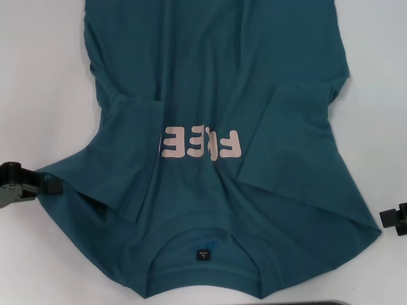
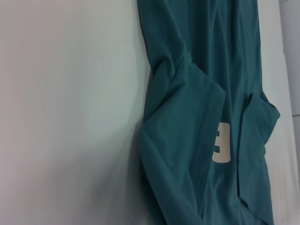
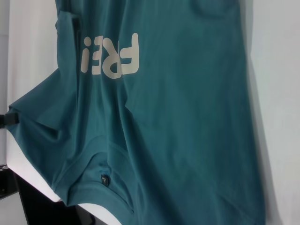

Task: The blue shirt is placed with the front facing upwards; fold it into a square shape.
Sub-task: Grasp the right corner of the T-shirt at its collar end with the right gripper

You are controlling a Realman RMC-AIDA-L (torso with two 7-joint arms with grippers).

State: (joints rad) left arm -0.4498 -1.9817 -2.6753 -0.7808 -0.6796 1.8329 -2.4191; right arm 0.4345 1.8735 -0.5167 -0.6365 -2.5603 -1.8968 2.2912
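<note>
The blue shirt (image 1: 210, 95) lies front up on the white table (image 1: 38, 76), collar toward me, and its far hem runs out of view. Pale pink letters (image 1: 200, 143) read upside down on the chest, and a small dark neck label (image 1: 201, 255) sits inside the collar. Both sleeves lie folded inward over the body, with creases around them. My left gripper (image 1: 25, 184) sits at the left table edge, right beside the shirt's near left shoulder corner. My right gripper (image 1: 395, 219) sits at the right edge, close to the near right shoulder corner. The wrist views show the shirt (image 2: 197, 140) (image 3: 187, 117) from the sides.
Bare white table lies on both sides of the shirt (image 1: 375, 76). The table's near edge, with a dark strip (image 1: 331, 302) below it, runs just under the collar. In the right wrist view a dark floor area (image 3: 42, 211) shows past that edge.
</note>
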